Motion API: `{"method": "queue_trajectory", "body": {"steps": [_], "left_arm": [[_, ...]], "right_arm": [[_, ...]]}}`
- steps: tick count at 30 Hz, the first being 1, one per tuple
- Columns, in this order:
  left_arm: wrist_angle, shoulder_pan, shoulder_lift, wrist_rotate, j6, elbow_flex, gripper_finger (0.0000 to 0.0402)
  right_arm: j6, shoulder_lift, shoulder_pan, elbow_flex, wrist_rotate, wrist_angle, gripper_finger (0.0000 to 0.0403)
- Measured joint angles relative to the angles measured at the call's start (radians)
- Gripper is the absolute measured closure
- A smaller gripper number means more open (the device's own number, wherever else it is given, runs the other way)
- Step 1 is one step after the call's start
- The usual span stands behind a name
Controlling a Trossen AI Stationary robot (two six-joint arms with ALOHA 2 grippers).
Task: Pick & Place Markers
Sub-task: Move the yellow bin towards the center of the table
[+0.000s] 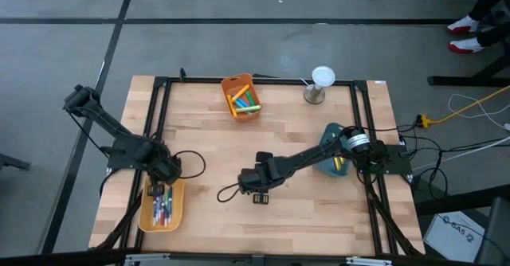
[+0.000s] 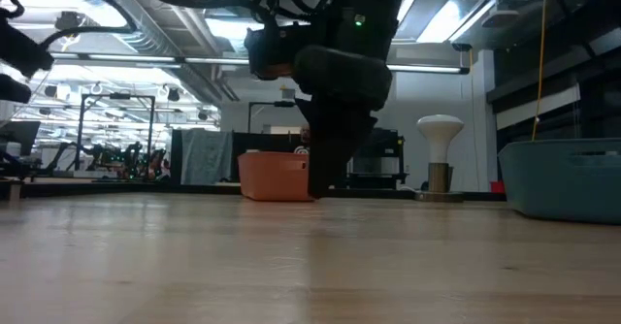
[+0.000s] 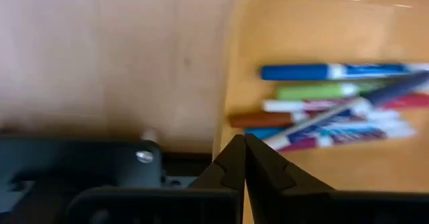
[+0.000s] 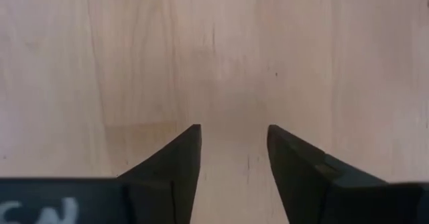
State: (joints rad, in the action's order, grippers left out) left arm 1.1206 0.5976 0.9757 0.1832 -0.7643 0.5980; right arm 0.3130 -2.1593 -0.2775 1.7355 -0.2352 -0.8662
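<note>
At the table's near edge, about seven o'clock, my left gripper (image 1: pixel 166 173) hangs over the yellow tray (image 1: pixel 177 215), fingers pressed together on its thin rim. In my left wrist view the tips meet on the tray's rim, with a cluster of markers (image 3: pixel 335 110) lying inside: blue, green, red and white barrels side by side.

At the centre, near six o'clock, my right gripper (image 4: pixel 233 158) points down at bare wood, fingers standing apart and empty; no marker lies between them.

My reading is that this is a lull between drops: one load sits in the tray and only my right hand is free. The next move calls for drawing the tray in towards the table's middle.

Farther off, at twelve o'clock, the orange bin (image 1: pixel 241 95) holds green, yellow and orange markers (image 1: pixel 243 101). At three o'clock the teal bin (image 1: pixel 329 132) lies partly under my right arm, something yellow showing inside. A white-topped stand (image 1: pixel 320 84) at one o'clock sits beside the orange bin and could crowd a reach from that side.
</note>
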Motion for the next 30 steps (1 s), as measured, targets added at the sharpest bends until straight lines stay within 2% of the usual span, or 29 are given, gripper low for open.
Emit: {"method": "queue_trajectory", "body": {"steps": [7,11,24,30], "left_arm": [[-0.006,-0.025,0.153,-0.102,0.010,0.000,0.0399],[-0.077,-0.052,0.210,-0.122,0.061,0.000,0.0400],[-0.412,-0.213,0.218,-0.309,0.285,0.000,0.0400],[-0.558,-0.309,0.218,-0.394,0.458,0.000,0.0400]], "right_arm": [[0.007,0.000,0.000,0.000,-0.001,-0.010,0.0252],[0.040,0.000,0.000,0.000,-0.001,-0.051,0.0256],[0.118,0.000,-0.006,0.000,-0.001,-0.188,0.0257],[0.198,0.023,-0.032,-0.001,-0.001,-0.269,0.0257]]}}
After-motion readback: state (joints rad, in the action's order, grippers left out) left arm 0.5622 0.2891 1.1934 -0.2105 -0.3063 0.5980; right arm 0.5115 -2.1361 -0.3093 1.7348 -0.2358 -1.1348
